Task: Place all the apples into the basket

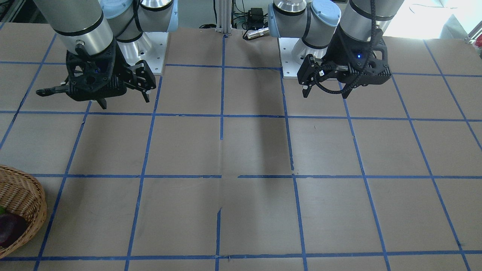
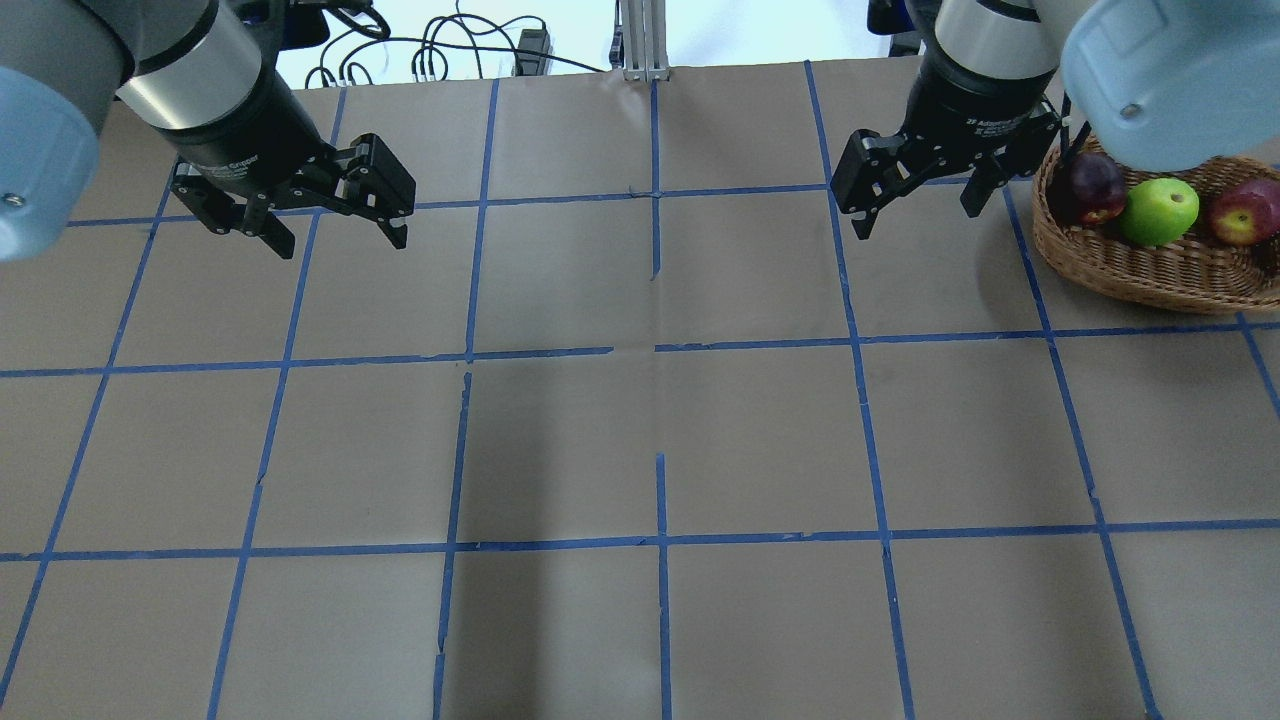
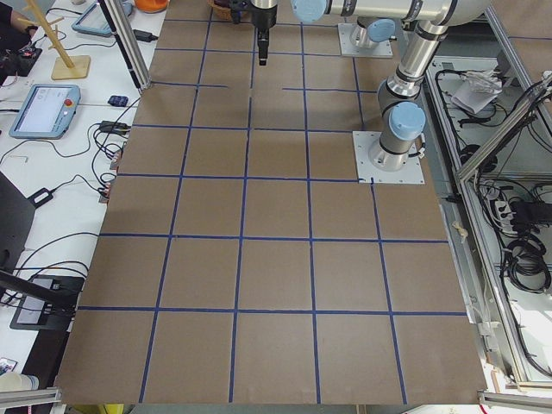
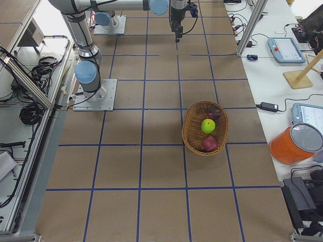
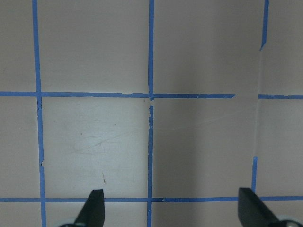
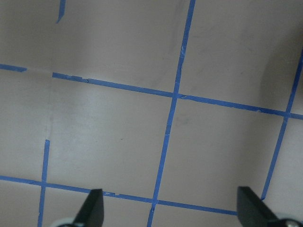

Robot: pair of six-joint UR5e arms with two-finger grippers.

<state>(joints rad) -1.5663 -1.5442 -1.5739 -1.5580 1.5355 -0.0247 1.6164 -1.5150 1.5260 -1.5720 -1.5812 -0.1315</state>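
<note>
Sitting in the basket [image 2: 1130, 272], just beside the right gripper [image 2: 917, 220] on its outer side, are the green apple [image 2: 1158, 211], purple apple [image 2: 1092, 188] and red apple [image 2: 1243, 212] (all three). It and the left gripper [image 2: 340, 242] are hanging spread and empty, so the task is looking finished.

I'm running this from afar in a robotics lab. The table [image 4: 151, 166] is papered brown and gridded with blue tape [image 4: 142, 145]. A steel mounting plate [image 3: 366, 172] is bolted on it, and teach pendants [image 4: 285, 49] lie beside it (two on that side). Cables [image 3: 517, 250] trail past its edge, among aluminium framing [image 3: 125, 47].
</note>
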